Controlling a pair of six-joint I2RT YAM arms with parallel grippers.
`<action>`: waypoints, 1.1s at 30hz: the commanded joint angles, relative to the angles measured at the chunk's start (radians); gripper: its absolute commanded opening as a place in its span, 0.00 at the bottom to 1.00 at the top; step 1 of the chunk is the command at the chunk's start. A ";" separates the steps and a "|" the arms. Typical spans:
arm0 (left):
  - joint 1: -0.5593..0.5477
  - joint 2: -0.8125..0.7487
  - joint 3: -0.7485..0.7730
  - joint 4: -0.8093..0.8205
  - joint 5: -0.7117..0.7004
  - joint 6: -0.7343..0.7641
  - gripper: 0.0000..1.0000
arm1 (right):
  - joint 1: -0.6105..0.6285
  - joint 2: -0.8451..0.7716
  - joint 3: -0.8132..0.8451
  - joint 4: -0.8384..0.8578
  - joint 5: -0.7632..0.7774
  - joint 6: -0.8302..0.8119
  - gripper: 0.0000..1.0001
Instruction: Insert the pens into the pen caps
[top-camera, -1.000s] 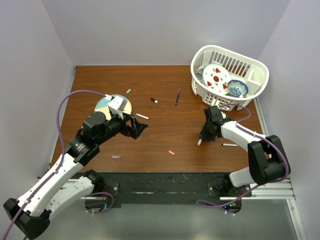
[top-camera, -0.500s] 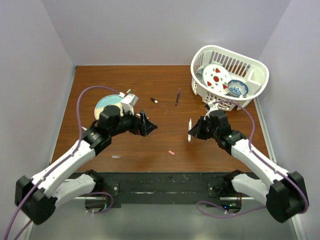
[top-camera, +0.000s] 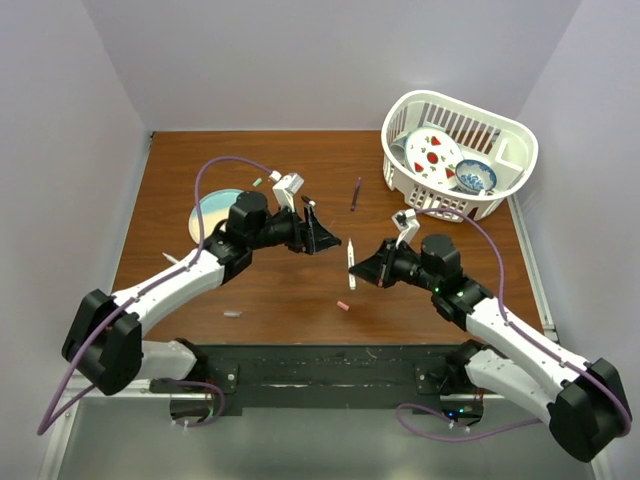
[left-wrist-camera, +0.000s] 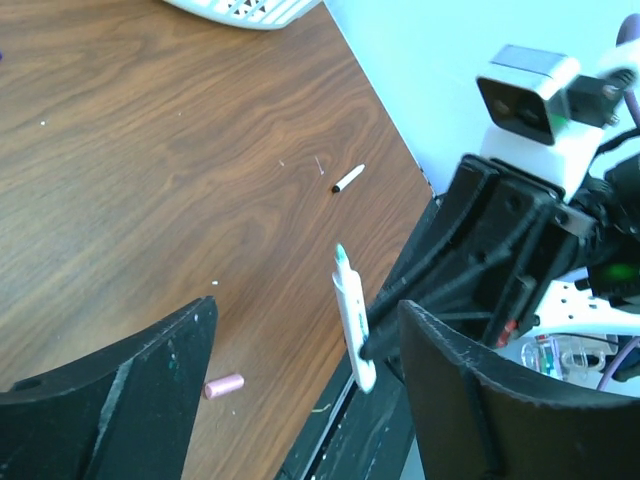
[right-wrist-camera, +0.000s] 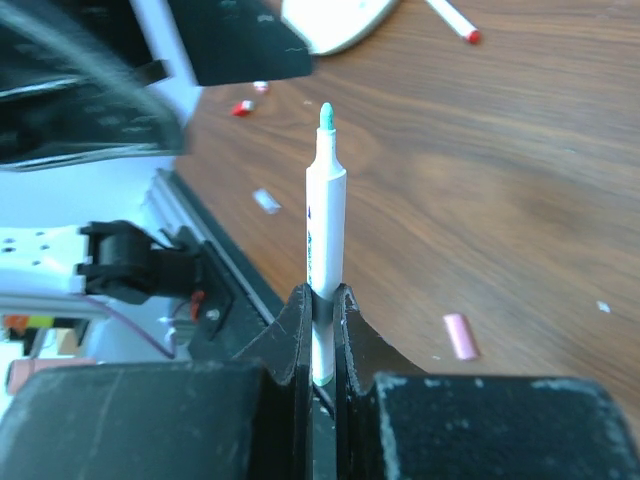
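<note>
My right gripper (top-camera: 359, 270) is shut on a white pen (top-camera: 351, 258) with a teal tip and holds it level above the table's middle. In the right wrist view the pen (right-wrist-camera: 325, 225) stands out of the closed fingers (right-wrist-camera: 300, 320). My left gripper (top-camera: 330, 240) is open and empty, just left of the pen. In the left wrist view the pen (left-wrist-camera: 352, 322) hangs between and beyond its two fingers (left-wrist-camera: 140, 390). A pink cap (top-camera: 343, 305) lies on the table below the pen. A teal cap (top-camera: 257, 183) and a dark purple pen (top-camera: 355, 193) lie farther back.
A white basket (top-camera: 505, 190) with dishes stands at the back right. A round plate (top-camera: 210, 208) lies at the left. A red-tipped pen (right-wrist-camera: 452, 18), a red cap (right-wrist-camera: 241, 108) and a black-tipped pen (left-wrist-camera: 348, 179) lie loose on the table.
My right gripper has lifted the pen off the table and carried it left towards the middle. My left gripper has moved right, away from the plate, towards the pen.
</note>
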 joint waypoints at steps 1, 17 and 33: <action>-0.021 0.020 0.017 0.117 0.024 -0.020 0.75 | 0.030 0.011 0.026 0.106 -0.007 0.040 0.00; -0.101 0.057 -0.008 0.132 0.032 -0.025 0.50 | 0.076 0.013 0.007 0.186 0.033 0.098 0.00; -0.127 -0.049 -0.011 0.161 0.075 -0.129 0.00 | 0.079 -0.088 -0.170 0.461 -0.082 0.264 0.49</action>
